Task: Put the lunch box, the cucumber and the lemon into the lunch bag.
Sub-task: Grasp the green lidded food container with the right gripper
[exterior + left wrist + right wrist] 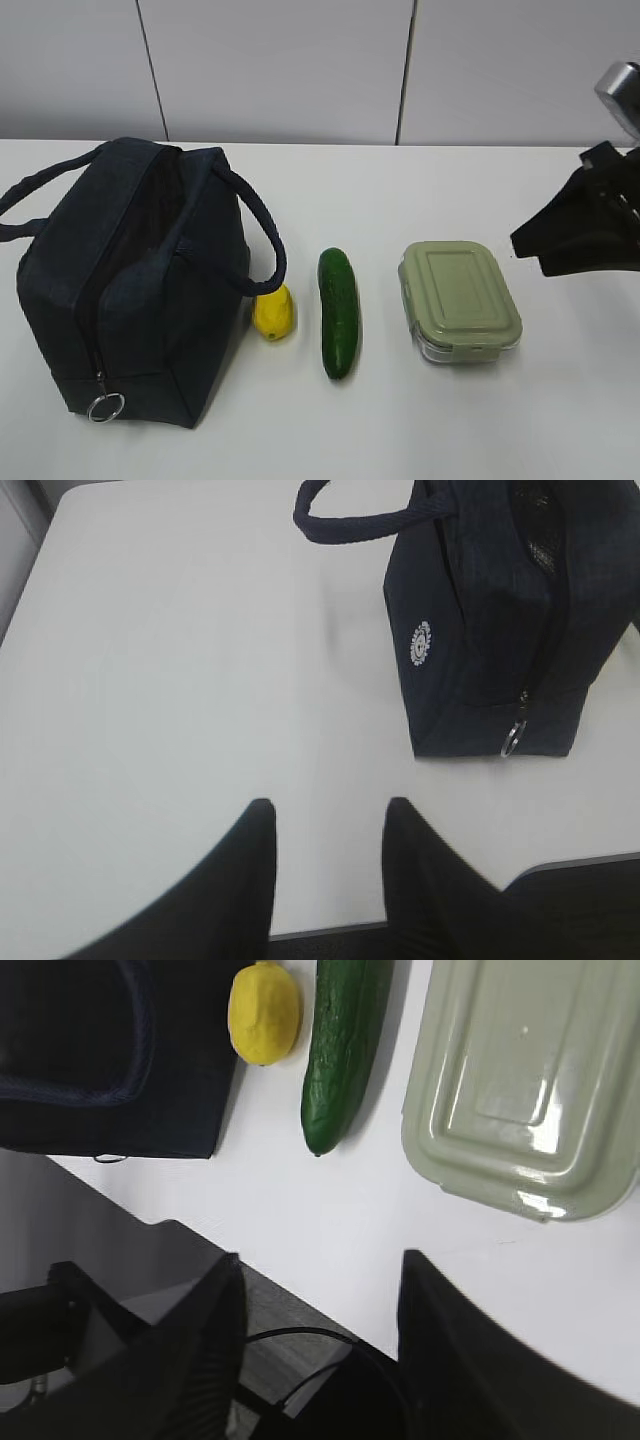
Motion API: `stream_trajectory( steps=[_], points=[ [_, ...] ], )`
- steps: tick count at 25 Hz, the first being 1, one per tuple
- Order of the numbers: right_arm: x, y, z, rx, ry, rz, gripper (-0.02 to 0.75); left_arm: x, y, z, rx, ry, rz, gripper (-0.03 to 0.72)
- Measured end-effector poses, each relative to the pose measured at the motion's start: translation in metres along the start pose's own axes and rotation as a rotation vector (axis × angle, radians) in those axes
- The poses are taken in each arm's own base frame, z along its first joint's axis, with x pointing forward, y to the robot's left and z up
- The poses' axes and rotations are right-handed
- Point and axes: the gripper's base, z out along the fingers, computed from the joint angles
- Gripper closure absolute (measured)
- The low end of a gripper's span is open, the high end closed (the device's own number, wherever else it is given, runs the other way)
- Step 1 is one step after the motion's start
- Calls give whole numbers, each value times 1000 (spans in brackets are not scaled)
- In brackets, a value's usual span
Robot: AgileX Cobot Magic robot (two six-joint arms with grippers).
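The dark navy lunch bag (pixel 130 280) stands at the left of the table with its top gaping open. To its right, in a row, lie the yellow lemon (pixel 273 312), the dark green cucumber (pixel 338 310) and the lunch box (pixel 460 300) with its sage-green lid. My right gripper (pixel 530 250) hovers to the right of the lunch box. In the right wrist view it (pixel 320 1257) is open and empty, near the table edge, short of the lunch box (pixel 525 1070), cucumber (pixel 342 1050) and lemon (pixel 264 1012). My left gripper (pixel 328 802) is open and empty over bare table, with the bag (pixel 490 630) ahead to its right.
The bag's metal ring pull (pixel 105 407) hangs at the bottom of its zipper. A padded handle (pixel 262 240) loops out over the lemon. The table's front edge (pixel 300 1305) runs just under my right gripper, with cables below it. A panelled wall (pixel 300 70) stands behind the table.
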Motion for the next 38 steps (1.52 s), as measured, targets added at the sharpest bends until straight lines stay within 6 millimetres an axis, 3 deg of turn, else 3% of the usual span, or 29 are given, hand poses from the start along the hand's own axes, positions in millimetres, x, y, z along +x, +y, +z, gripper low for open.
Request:
stream_trajectory(
  steps=[6,12,21,28,38],
  points=[
    [-11,-48,-12,-16,-67,51,374,0,0,0,0,0,0,449],
    [-27,-81,1,-19,-32,63,378,0,0,0,0,0,0,449],
    [-30,-86,3,-12,-19,57,377,0,-1,0,12,0,-6,449],
    [-30,-96,12,-22,5,89,210,0,-3,0,30,-1,-15,449],
    [-40,-122,36,-92,-4,25,187,0,-6,0,68,-3,-34,449]
  ],
)
